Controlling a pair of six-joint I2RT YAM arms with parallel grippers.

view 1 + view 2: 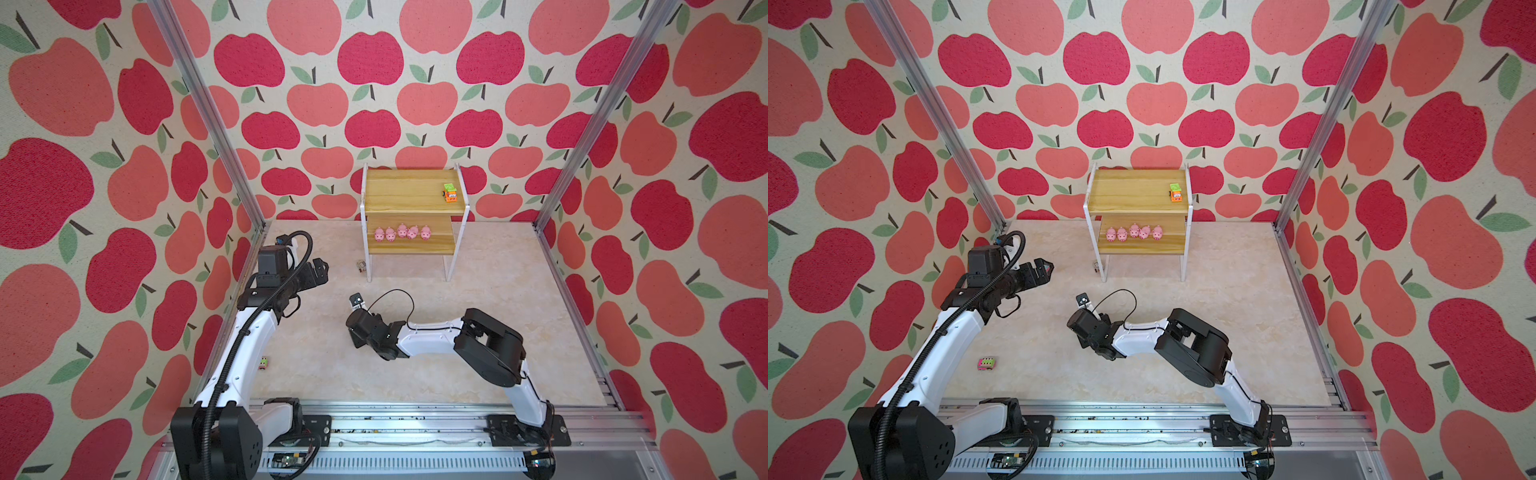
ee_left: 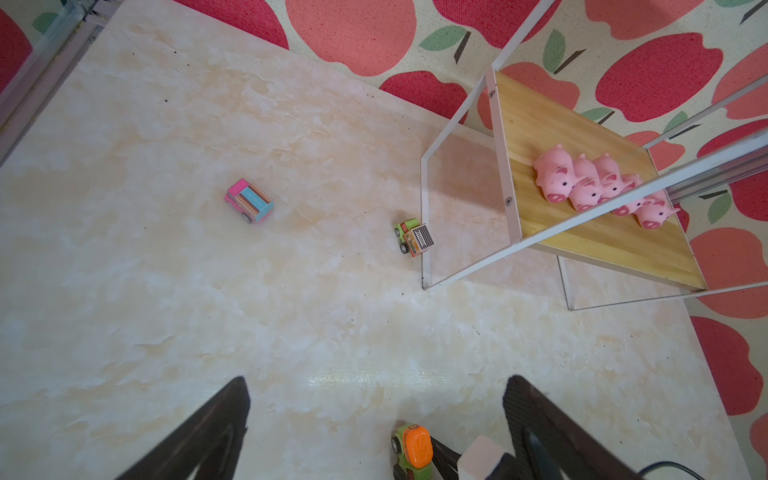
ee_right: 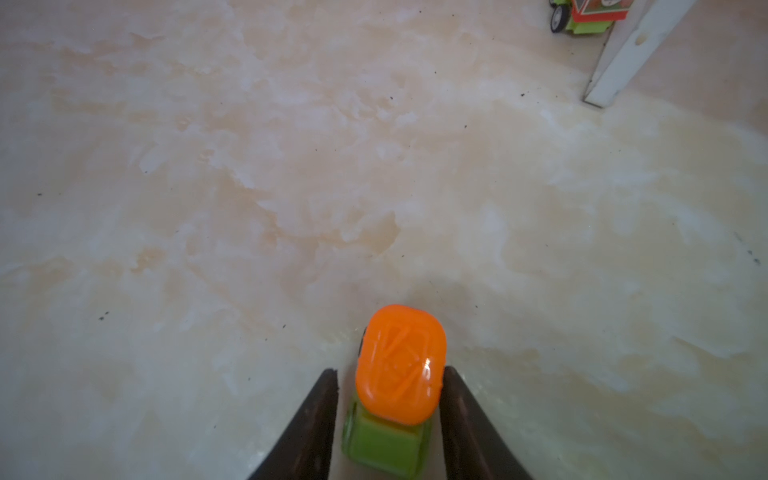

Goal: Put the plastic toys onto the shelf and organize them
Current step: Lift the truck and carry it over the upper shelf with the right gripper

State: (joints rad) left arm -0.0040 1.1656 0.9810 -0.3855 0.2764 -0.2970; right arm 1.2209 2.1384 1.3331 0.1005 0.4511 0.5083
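Jaws of the right gripper point(image 3: 390, 369) stand close-set astride the orange-and-green truck point(image 3: 392, 399). One dark, tapered finger point(image 3: 457, 415) touches the orange shell and the opposite one shows a thin gap. Whether the grip is firm cannot be told.

The truck is glossy moulded plastic: a rounded orange block with embossed lines above a boxy green body. It stands on the surface point(image 3: 249, 187) in front of the shelf point(image 1: 399, 191), near the front leg on the left arm's side. Its long axis runs parallel to the fingers, with the orange end away from the wrist and roughly toward the shelf.

Jaws of the left gripper point(image 2: 378, 380) are spread wide and hold nothing. It hovers left of the shelf in both top views.

Shelf:
- It has two grained light-wood boards in a thin white metal frame.
- Five smooth, rounded pink pigs point(image 1: 402, 232) line the lower board, snouts forward.
- A green-and-orange truck point(image 1: 449, 193) sits at the upper board's right end.
- A truck with a grey ribbed bed point(image 2: 413, 237) lies just beside the same front leg.
- A pink-and-teal truck point(image 2: 248, 200) stands farther left of the shelf.

Surface: glossy, cream, marble-patterned.
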